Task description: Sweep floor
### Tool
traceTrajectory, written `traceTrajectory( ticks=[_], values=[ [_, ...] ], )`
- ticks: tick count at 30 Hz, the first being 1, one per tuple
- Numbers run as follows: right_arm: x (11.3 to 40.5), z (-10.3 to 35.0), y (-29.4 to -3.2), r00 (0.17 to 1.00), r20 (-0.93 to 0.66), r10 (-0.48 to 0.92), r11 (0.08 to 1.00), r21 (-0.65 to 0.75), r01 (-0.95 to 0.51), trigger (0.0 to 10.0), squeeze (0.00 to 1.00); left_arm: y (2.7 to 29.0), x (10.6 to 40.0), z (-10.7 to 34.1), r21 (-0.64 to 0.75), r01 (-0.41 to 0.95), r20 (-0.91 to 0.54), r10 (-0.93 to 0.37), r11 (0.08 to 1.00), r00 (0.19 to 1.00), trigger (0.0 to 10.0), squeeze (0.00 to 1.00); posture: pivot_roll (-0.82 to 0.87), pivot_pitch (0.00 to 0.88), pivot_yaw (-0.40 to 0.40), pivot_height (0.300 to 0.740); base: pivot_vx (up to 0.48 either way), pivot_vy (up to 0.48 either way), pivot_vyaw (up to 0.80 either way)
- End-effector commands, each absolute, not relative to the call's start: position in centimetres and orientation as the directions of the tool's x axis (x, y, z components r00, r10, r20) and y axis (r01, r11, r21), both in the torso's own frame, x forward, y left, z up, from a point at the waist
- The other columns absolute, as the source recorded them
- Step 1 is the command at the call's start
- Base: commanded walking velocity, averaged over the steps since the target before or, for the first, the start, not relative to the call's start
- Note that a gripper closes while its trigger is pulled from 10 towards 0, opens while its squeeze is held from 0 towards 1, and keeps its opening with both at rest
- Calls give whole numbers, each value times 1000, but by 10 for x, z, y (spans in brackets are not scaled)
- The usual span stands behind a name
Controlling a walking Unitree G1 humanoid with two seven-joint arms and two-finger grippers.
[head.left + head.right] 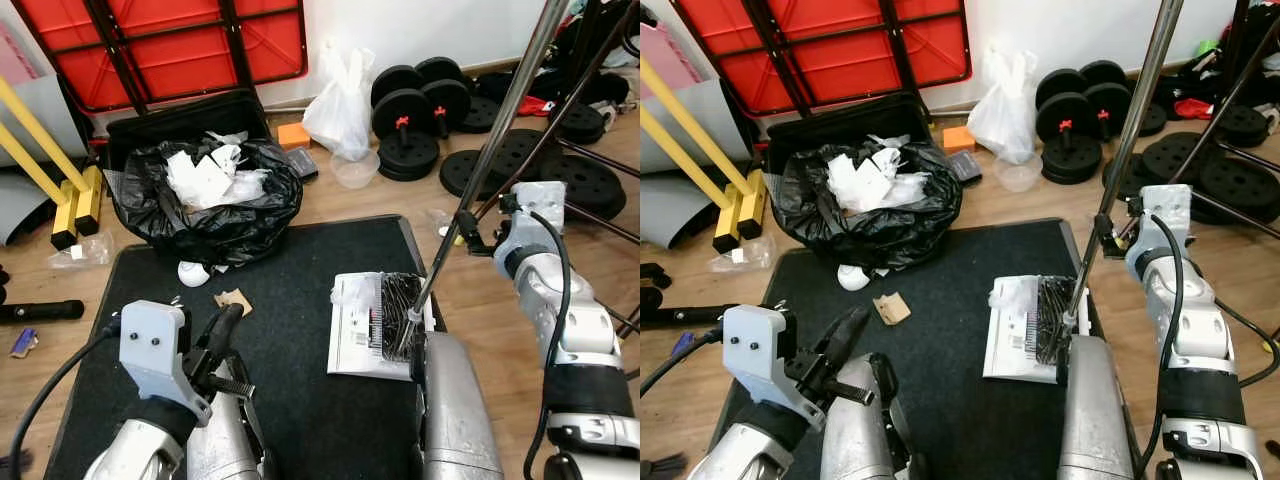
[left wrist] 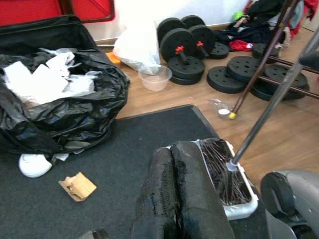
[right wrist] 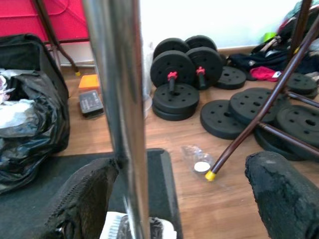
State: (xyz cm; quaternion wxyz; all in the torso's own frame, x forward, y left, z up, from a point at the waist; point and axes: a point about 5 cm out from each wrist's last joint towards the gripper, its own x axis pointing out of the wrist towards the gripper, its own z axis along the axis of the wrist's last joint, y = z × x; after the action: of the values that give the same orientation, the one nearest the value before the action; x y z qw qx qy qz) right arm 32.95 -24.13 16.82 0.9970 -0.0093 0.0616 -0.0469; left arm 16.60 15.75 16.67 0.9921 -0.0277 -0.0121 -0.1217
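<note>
The broom's metal pole [image 1: 500, 130] slants up to the right, and its dark bristles [image 1: 397, 312] rest on a white dustpan [image 1: 352, 335] lying on the black mat [image 1: 300, 390]. My right gripper [image 3: 174, 189] is open at the pole, fingers spread wide, with the pole against one finger [image 3: 84, 199]. My left gripper [image 1: 222, 335] is shut on nothing, low over the mat's near left. A cardboard scrap [image 1: 233, 300] and a white round piece [image 1: 193, 273] lie on the mat in front of it. Behind them, a black rubbish bag [image 1: 215, 215] holds crumpled paper.
Black weight plates [image 1: 410, 150] and a brown stand leg with a yellow tip [image 3: 212, 174] crowd the wooden floor at the right. A white plastic bag [image 1: 340, 105], a clear bowl [image 1: 355, 170] and a red folded table [image 1: 170, 45] stand at the back, with a yellow frame [image 1: 70, 200] at the left.
</note>
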Motion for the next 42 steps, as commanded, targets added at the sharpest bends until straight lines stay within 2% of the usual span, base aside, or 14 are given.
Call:
traceTrajectory(
  ticks=[1, 18, 19, 20, 38, 40, 41, 42],
  values=[
    [333, 167, -231, 989, -142, -44, 999, 8, 46, 10000, 0, 155, 162, 166, -60, 282, 13, -282, 957, 959, 10000, 0, -15, 190, 30, 427, 0, 0, 0],
    [349, 180, -219, 995, -70, -73, 997, 14, 74, 10000, 0, 151, 157, 169, -64, 284, 8, -284, 957, 959, 10000, 0, -4, 199, 11, 427, 0, 0, 0],
    [351, 182, -218, 996, -51, -72, 997, 18, 73, 3529, 0, 150, 158, 169, -64, 284, 9, -284, 957, 959, 10000, 0, -3, 194, 6, 427, 0, 0, 0],
    [352, 183, -218, 997, -38, -71, 997, 21, 71, 0, 0, 150, 158, 169, -64, 284, 10, -284, 957, 959, 10000, 0, -3, 194, 6, 427, 0, 0, 0],
    [353, 183, -218, 998, -4, -70, 997, 25, 70, 0, 0, 147, 159, 168, -80, 294, 17, -293, 953, 956, 10000, 0, -18, 168, 9, 427, 0, 0, 0],
    [352, 185, -219, 997, 13, -70, 997, 45, 69, 0, 0, 147, 160, 168, -83, 295, 18, -294, 952, 956, 10000, 0, -20, 165, 9, 427, 0, 0, 0],
    [351, 189, -222, 996, 46, -78, 993, 98, 73, 0, 0, 147, 161, 167, -84, 296, 20, -295, 951, 955, 10000, 0, -24, 160, 11, 427, 0, 0, 0],
    [349, 190, -226, 995, 41, -95, 976, 199, 85, 10000, 0, 148, 162, 167, -86, 297, 21, -296, 951, 955, 10000, 0, -32, 155, 15, 427, 0, 0, 0]
  ],
)
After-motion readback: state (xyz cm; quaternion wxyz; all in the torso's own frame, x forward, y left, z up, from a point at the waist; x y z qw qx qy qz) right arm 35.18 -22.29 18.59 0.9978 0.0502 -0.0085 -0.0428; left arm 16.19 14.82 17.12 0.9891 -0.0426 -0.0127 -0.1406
